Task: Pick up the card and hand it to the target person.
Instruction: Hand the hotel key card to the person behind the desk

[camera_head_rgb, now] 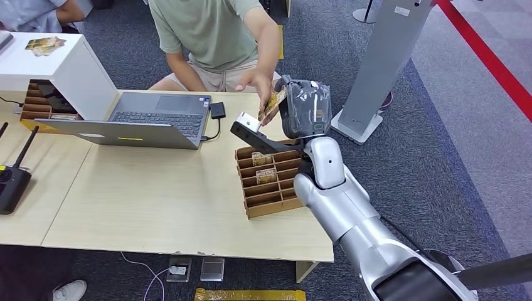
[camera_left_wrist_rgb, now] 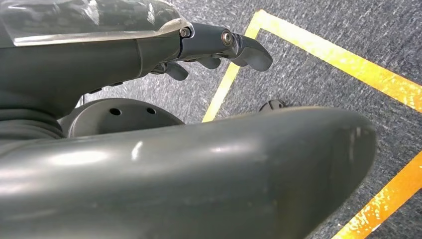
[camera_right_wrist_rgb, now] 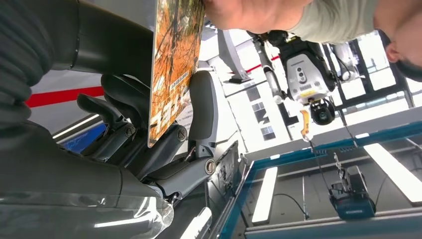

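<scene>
The right hand (camera_head_rgb: 285, 100) holds the card (camera_head_rgb: 271, 105) up at the far side while the person's hand (camera_head_rgb: 256, 81) takes it, so next it should let go

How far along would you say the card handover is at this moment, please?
Done: the card is out of the cardboard organizer and raised in the right hand. In hand: the person's hand is touching the card's upper end. Left: the robot letting go. The left hand hangs idle over the floor.
</scene>
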`<control>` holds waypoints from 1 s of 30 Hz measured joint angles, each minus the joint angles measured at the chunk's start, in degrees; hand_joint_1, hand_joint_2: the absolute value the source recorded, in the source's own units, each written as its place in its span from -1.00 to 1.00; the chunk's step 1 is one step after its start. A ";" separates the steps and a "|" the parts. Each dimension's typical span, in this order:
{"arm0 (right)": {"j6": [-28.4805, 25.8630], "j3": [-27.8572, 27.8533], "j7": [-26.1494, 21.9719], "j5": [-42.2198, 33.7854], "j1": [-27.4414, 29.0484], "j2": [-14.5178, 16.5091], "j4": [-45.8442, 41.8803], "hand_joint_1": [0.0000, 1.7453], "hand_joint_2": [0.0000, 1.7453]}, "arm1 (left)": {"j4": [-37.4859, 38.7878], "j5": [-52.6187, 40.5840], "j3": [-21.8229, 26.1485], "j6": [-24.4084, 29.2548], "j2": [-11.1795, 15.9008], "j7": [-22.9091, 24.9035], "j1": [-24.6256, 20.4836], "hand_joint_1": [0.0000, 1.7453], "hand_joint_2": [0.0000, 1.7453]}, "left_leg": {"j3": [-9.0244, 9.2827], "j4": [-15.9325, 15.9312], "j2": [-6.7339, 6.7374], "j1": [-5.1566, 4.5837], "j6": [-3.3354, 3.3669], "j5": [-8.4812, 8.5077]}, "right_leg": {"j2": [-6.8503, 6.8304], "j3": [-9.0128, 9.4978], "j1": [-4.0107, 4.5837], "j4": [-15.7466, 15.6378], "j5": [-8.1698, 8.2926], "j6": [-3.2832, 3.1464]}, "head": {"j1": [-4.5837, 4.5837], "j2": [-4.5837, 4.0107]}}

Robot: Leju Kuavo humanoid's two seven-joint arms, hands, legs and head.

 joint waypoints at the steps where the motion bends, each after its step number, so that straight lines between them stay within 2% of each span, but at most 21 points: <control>1: 0.42 0.28 1.84 1.31 -1.33 0.98 2.88 1.00 1.00 | 0.01 0.45 0.00 -0.02 0.07 -0.27 -0.02 -1.00 -1.00 | -0.01 0.00 -0.01 0.00 0.00 0.00 | -0.01 0.00 0.00 0.00 0.00 0.00 | 0.00 0.01; 3: 0.83 0.69 3.23 2.12 -1.63 1.46 4.48 1.00 1.00 | 0.02 1.00 0.00 -0.03 0.07 -0.51 -0.04 -1.00 -1.00 | -0.01 0.00 -0.01 0.00 0.00 0.00 | -0.01 0.00 0.00 0.00 0.00 0.00 | 0.00 0.01; 4: 0.97 0.91 3.83 2.35 -1.72 1.64 5.15 0.79 1.00 | 0.02 1.31 0.00 -0.03 0.07 -0.62 -0.05 -1.00 -1.00 | -0.01 0.00 -0.01 0.00 0.00 0.00 | -0.01 -0.01 0.00 0.00 0.00 0.00 | 0.00 0.01; 7: 1.14 1.35 4.92 2.49 -2.10 2.01 6.85 -0.70 1.00 | 0.02 2.31 0.00 -0.04 0.07 -0.89 -0.06 -1.00 -1.00 | -0.01 0.00 -0.01 0.00 0.00 0.00 | -0.01 0.00 0.00 0.00 0.00 0.00 | -0.01 0.01; 8: 1.12 1.42 5.00 2.35 -2.21 2.09 7.32 -1.00 1.00 | 0.02 2.61 0.00 -0.04 0.06 -0.97 -0.07 -1.00 -1.00 | -0.01 0.00 -0.01 0.00 0.00 0.00 | -0.01 0.00 0.00 0.00 0.00 0.00 | -0.02 0.01; 11: 1.06 1.48 3.87 0.02 -2.25 2.23 8.30 -1.00 1.00 | 0.02 3.97 0.00 0.06 0.05 -1.22 -0.07 -1.00 -1.00 | 0.00 0.00 -0.01 0.00 0.00 0.00 | -0.01 0.00 0.00 0.00 0.00 0.00 | -0.01 0.00; 14: 2.74 1.23 -0.84 -7.73 -1.92 2.32 8.75 -1.00 1.00 | 0.03 6.44 0.00 0.65 -0.03 -1.63 -0.07 -1.00 -1.00 | 0.00 0.00 0.00 0.00 0.00 0.00 | -0.01 0.00 0.00 -0.01 0.00 0.00 | -0.02 0.01; 18: 10.79 -0.16 -9.54 -24.24 -0.25 2.21 7.36 -1.00 1.00 | 0.03 9.58 0.00 1.20 -0.40 -1.80 -0.08 -1.00 -1.00 | 0.01 0.00 0.00 0.00 0.00 0.00 | -0.01 -0.03 0.00 -0.01 0.00 0.00 | -0.03 0.01; 20: 15.50 -0.77 -12.02 -32.43 1.29 1.44 4.75 -1.00 1.00 | 0.03 10.72 0.00 1.20 -0.60 -1.74 -0.07 -1.00 -1.00 | 0.01 0.01 -0.01 0.00 0.00 0.00 | -0.01 -0.04 0.00 -0.02 0.00 0.00 | -0.04 0.02; 27: 30.92 -1.52 -14.91 -54.03 8.79 -6.16 -11.01 -1.00 1.00 | 0.04 12.76 0.00 -0.02 -0.97 -1.62 -0.03 -1.00 -1.00 | 0.02 0.02 0.01 -0.01 0.01 0.00 | 0.00 -0.02 -0.01 -0.06 0.00 0.01 | 0.04 0.01; 30: 36.98 -1.55 -14.55 -59.57 12.47 -10.10 -18.58 -1.00 1.00 | 0.04 12.75 0.00 0.24 -1.17 -1.00 -0.01 -1.00 -1.00 | 0.02 0.02 0.01 -0.01 0.01 -0.01 | 0.01 -0.03 -0.02 -0.07 0.01 0.01 | 0.05 0.00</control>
